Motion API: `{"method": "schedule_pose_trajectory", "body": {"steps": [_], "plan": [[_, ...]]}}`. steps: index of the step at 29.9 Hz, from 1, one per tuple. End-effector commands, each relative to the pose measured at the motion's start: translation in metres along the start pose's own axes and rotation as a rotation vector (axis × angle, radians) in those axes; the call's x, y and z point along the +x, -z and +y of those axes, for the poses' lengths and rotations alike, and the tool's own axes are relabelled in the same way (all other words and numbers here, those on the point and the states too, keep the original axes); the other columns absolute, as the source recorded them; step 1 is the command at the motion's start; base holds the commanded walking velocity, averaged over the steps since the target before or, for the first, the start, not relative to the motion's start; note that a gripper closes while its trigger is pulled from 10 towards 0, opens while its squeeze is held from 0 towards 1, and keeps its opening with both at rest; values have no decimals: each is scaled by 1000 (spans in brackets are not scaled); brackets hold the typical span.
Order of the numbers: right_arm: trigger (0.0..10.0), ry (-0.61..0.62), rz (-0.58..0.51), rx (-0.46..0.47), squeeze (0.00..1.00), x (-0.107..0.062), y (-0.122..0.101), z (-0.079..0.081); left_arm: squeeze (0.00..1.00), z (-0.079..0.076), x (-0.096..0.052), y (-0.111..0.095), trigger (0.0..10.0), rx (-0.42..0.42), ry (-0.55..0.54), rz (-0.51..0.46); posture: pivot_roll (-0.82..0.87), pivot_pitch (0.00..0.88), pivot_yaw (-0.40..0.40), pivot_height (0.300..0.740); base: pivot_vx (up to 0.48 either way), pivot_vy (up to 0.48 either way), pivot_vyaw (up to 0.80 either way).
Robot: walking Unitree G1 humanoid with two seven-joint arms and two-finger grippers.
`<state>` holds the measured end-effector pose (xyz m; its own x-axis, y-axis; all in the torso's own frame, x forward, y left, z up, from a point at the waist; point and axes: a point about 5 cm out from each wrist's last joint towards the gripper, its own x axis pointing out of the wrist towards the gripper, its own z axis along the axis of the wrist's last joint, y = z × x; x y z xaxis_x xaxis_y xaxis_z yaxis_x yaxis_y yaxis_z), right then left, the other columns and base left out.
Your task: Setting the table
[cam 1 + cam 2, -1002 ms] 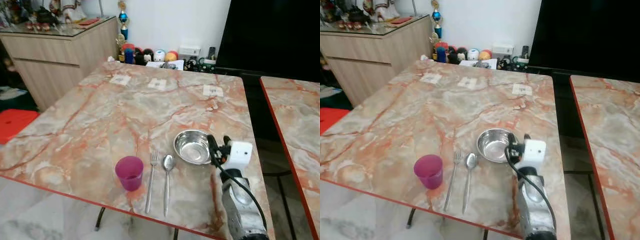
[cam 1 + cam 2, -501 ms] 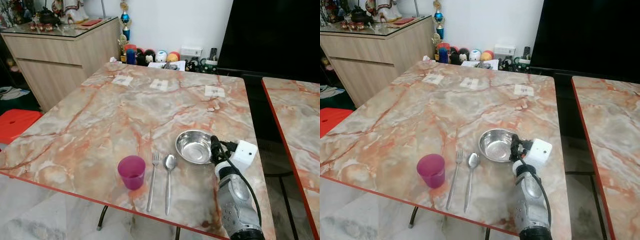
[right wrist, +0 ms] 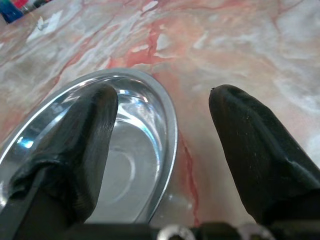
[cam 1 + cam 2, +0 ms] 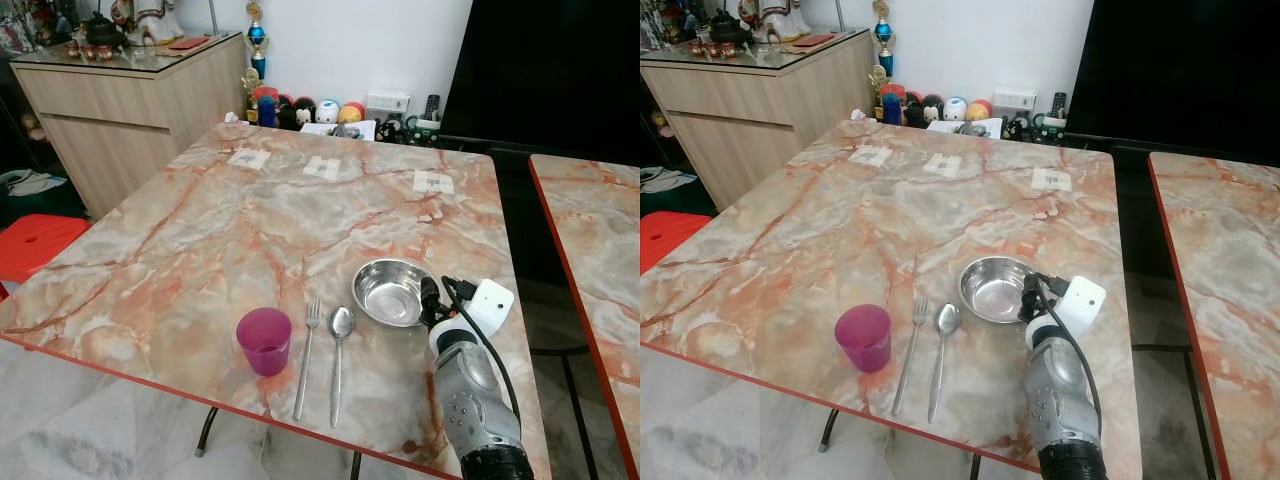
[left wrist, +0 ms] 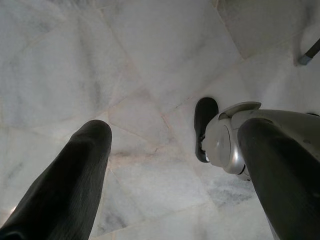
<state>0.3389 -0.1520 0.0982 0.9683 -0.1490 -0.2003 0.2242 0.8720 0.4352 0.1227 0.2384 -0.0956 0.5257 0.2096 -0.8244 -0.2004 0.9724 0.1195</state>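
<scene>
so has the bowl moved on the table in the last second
No. The bowl sits in the same spot beside the spoon, to its right; the camera shifted. The right gripper, fingers open, straddles its rim.

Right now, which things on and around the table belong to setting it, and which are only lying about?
For the job:
steel bowl, with the open right gripper straddling its rim
fork
spoon
purple cup

Lying about:
paper tags at the table's far edge
toys by the wall
red stool
sideboard
</scene>
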Motion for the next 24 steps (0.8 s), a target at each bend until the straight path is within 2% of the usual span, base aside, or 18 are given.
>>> {"method": "schedule_pose_trajectory", "body": {"steps": [1,13,14,15,16,24], "plan": [[10000,0,47,12,0,2,4,0,0,1,-1,6,10000,8,-1,31,37,59,0,740,0,0,0],[10000,-2,138,12,0,1,16,2,0,1,-1,6,10000,9,-2,33,39,62,1,740,0,0,0],[7882,-2,150,7,0,1,18,2,0,1,-1,7,10000,10,-2,33,39,61,1,740,0,0,0],[2941,0,155,7,0,1,19,2,0,1,-1,7,10000,10,-2,33,39,61,1,740,0,0,0],[0,1,159,7,0,1,19,2,0,1,-1,7,10000,10,-2,33,39,61,1,740,0,0,0],[0,-1,194,12,0,-1,25,3,0,1,-1,7,10000,12,0,34,40,62,0,740,0,0,0]]}}
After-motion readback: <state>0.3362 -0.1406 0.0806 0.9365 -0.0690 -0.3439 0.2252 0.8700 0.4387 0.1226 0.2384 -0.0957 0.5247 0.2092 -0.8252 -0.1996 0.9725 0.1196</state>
